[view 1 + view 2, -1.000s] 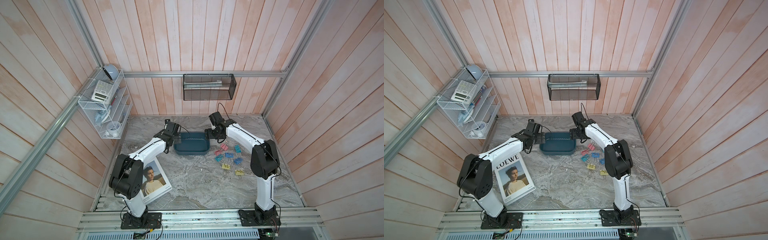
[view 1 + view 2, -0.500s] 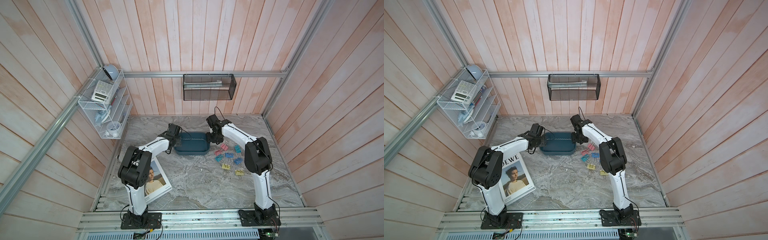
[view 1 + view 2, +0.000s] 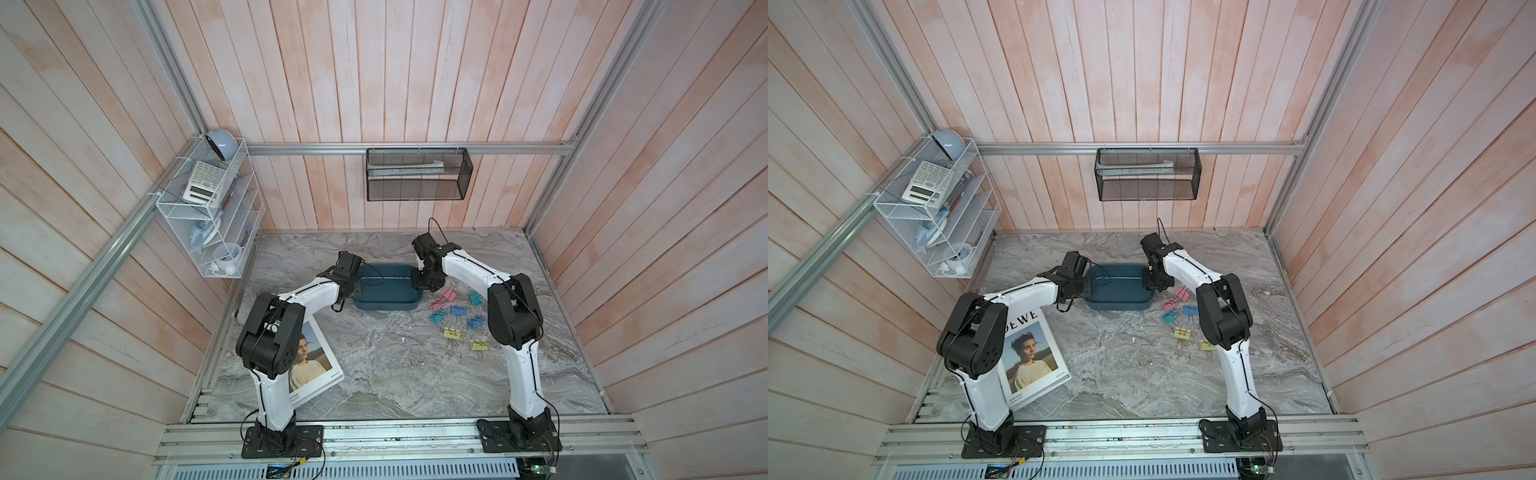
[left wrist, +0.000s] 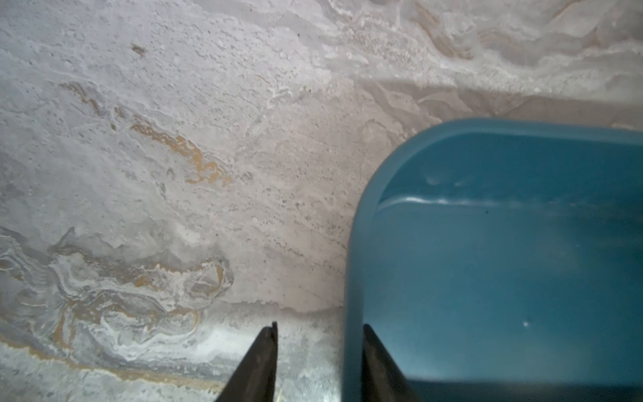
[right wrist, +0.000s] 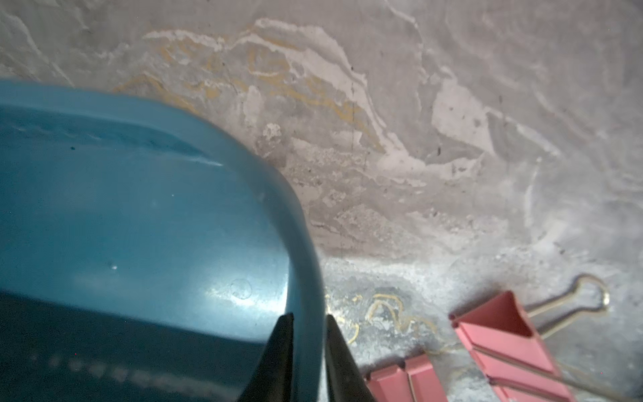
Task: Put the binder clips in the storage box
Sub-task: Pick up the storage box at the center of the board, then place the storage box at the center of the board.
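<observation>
**Two Grippers Are Taking Hold of the Box, and No Clips Are In Yet**

Far on the left, a magazine [image 3: 311, 361] is lying flat on the stone table [image 3: 374, 365]. Nothing is touching it.

Next, the left gripper [image 4: 320, 325] is standing over the left end of the storage box [image 3: 384, 291]. One finger is inside the box, against the wall. The other finger is outside, with a little gap to the wall. So its jaws are apart around the wall and are not squeezing it yet.

The storage box is sitting on the table between the two arms. I am not seeing any clip inside it.

At the right end of the box, the right gripper [image 5: 309, 316] is pinching the wall, one finger inside and one outside, both pressed tight.

Farther right, all eight binder clips [image 3: 457, 310] are lying on the table just beside the box. The two pink clips [image 5: 504, 334] are nearest to it.

I think the step now is getting a good hold on the box, maybe to move it or keep it from sliding. Next, the left jaws need to squeeze the wall. Then both arms need to move together, so the box is staying flat and not bumping the pink clips.
</observation>
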Tool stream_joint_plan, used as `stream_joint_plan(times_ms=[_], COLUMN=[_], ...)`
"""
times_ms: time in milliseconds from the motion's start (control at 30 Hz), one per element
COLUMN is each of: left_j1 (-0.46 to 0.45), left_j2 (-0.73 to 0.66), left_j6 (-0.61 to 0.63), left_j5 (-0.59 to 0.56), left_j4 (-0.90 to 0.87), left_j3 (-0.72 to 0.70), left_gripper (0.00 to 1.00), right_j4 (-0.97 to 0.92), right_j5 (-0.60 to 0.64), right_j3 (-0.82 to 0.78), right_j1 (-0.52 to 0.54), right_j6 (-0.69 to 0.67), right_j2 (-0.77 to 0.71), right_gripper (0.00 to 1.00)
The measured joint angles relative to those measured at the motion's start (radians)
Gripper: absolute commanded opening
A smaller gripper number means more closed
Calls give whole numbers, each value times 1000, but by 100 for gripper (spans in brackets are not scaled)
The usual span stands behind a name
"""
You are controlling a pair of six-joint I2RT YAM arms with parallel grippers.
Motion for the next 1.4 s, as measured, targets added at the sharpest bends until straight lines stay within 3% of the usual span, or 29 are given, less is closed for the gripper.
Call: stream_joint_plan(times_ms=[300,433,633,833,1000,1033,1100,1167,1267,1400], left_j1=[-112,-194,-335,-518,-598,-617,-646,-669,-673,-673], left_j2=[-260,-367,-534,-620,-638,-638,-642,-655,-688,-753], left_j6=[-38,-73,-182,-307,-419,-439,-470,-494,-520,-538], left_j5=[-8,-32,-80,-174,-226,-237,-249,-262,-288,-317], left_j4=[-24,-39,-95,-166,-185,-194,-206,-214,-235,-285], left_j3=[-133,-210,-345,-417,-519,-535,-544,-545,-540,-525], left_gripper=[33,33,35,39,42,45,52,65,76,81], right_j4=[42,61,89,102,113,113,113,112,92,34], right_j5=[-16,-18,-48,-71,-73,-74,-73,-74,-73,-64], right_j3=[-245,-357,-576,-742,-834,-846,-859,-860,-854,-843], right_j1=[11,32,99,191,243,246,247,248,249,247], right_j6=[12,13,55,127,176,182,195,195,186,193], right_j2=[-249,-378,-563,-690,-713,-713,-713,-715,-738,-861], right_gripper=[9,4,6,13,17,21,37,51,56,57])
